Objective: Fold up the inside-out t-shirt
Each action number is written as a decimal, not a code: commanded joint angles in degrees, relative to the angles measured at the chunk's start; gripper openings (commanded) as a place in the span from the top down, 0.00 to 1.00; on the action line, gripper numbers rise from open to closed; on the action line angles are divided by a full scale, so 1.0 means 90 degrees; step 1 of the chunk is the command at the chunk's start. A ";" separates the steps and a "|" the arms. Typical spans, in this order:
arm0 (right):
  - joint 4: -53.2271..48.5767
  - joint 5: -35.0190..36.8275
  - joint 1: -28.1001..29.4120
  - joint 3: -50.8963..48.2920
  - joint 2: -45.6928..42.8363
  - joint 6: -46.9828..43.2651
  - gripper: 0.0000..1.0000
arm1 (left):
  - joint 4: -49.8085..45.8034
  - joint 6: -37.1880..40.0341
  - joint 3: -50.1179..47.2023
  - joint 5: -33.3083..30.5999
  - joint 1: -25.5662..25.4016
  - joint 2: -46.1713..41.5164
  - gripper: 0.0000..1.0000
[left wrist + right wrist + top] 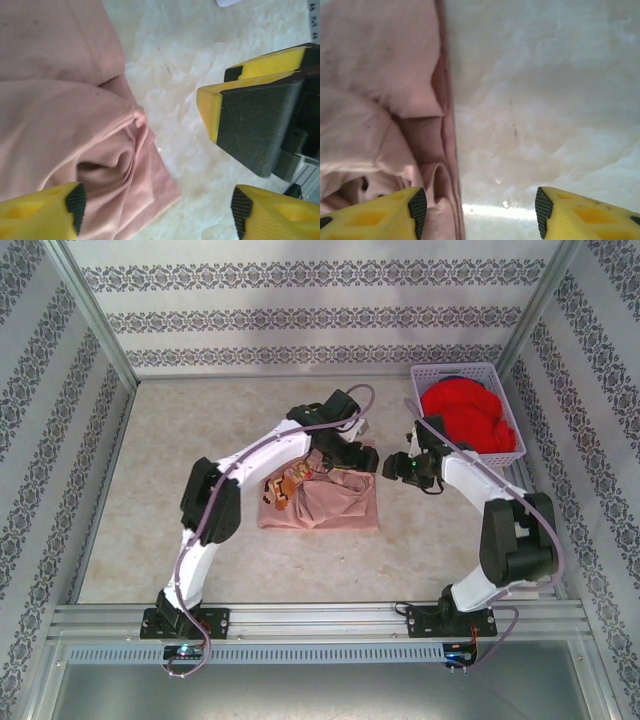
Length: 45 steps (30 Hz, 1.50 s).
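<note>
Bright, even light falls from overhead, leaving only faint, soft shadows on the pale table (150,530). A white streak of glare crosses it near the right gripper (480,210), whose yellow fingertips (385,217) look blurred.

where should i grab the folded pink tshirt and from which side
Probably the stacked right edge of the dusty salmon-pink cotton t-shirt, approached from the table on that side: its layers end there in one straight line.
</note>
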 commanded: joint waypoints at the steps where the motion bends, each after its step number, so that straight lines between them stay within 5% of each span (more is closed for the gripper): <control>1: 0.0487 -0.0549 0.0434 -0.0483 -0.0440 -0.0161 0.37 | 0.0366 0.0472 -0.0759 -0.0404 0.0429 -0.0995 0.19; 6: 0.0602 -0.0042 0.1266 -0.0287 -0.0225 -0.0557 0.34 | 0.0127 0.0219 -0.1141 -0.0415 0.1062 -0.0963 0.21; 13: 0.0336 0.2040 0.2452 0.0625 0.0371 -0.1973 0.25 | 0.0809 -0.0138 -0.2847 -0.0787 0.1841 -0.2004 0.21; 20: 0.0007 0.2567 0.2768 0.1479 0.1383 -0.2510 0.25 | 0.0917 -0.0067 -0.3637 -0.1020 0.2369 -0.2640 0.20; 23: -0.0087 0.2617 0.2770 0.1810 0.1753 -0.2549 0.28 | 0.0893 0.0002 -0.3755 -0.1117 0.2386 -0.2756 0.20; 26: -0.0162 0.2773 0.2750 0.2063 0.2012 -0.2539 0.44 | 0.0902 0.0002 -0.3924 -0.1131 0.2386 -0.2791 0.20; 32: 0.0007 0.2268 0.2426 0.2208 0.1977 -0.2206 0.79 | 0.1020 -0.0026 -0.4281 -0.1054 0.2386 -0.2896 0.20; 35: 0.0025 0.1723 0.1999 0.2338 0.1942 -0.1838 0.87 | 0.1051 -0.0043 -0.4431 -0.1000 0.2389 -0.2973 0.20; 41: 0.0139 0.0465 0.0973 0.2779 0.2333 -0.0957 0.91 | 0.1236 -0.0066 -0.4817 -0.0784 0.2368 -0.3204 0.20; 45: -0.0110 0.0302 0.0601 0.3429 0.3055 -0.0654 0.79 | 0.1315 -0.0058 -0.4949 -0.0674 0.2290 -0.3260 0.20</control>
